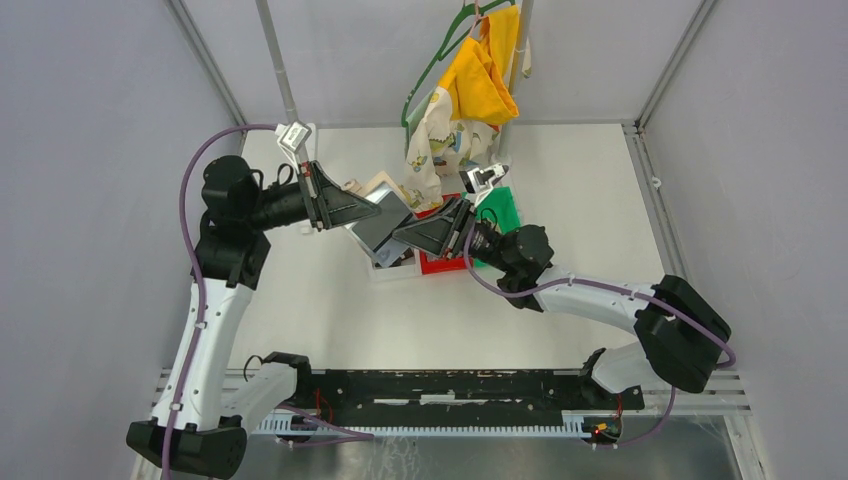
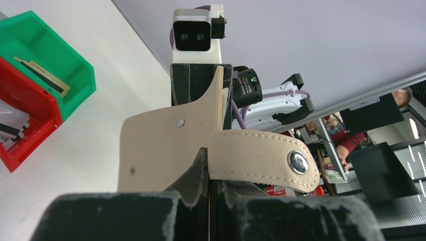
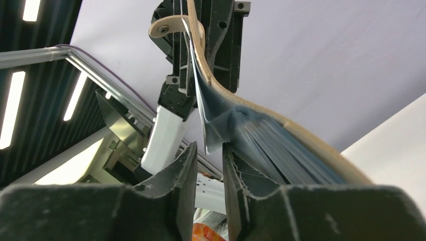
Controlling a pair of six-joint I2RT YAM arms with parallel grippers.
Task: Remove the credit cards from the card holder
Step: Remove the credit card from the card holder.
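Seen from above, two robot arms reach in over a white desk [image 1: 330,310] and meet near its middle. Between them, held up off the desk, is one tan card holder [image 2: 161,150].

The left tool [image 2: 208,170] is clamped tight on the leather edge of the card holder. In the left wrist view the holder's one strap curls to the right and ends in a single round metal snap [image 2: 298,162].

The right tool [image 3: 210,150] points up at the holder's inner side. Its two fingers stand a narrow gap apart, and the lower corner of the clear plastic sleeves [image 3: 251,135] hangs into that gap. The sleeves fan out from the curved tan cover. They are blurred, so whether credit cards sit in them, and how many, cannot be told.

Three small bins stand in a row on the desk below the holder: one white bin [image 1: 385,272], one red bin [image 2: 35,135] and one green bin [image 2: 75,95]. The left wrist view shows one flat card [image 2: 45,78], dark with a pale gold edge, lying in the green bin. Pale pieces lie in the red bin, too cut off to count.

At the back of the desk two garments hang from a rail, one yellow garment [image 1: 480,80] and one patterned garment [image 1: 435,140], with a green hanger [image 1: 440,55] beside them.
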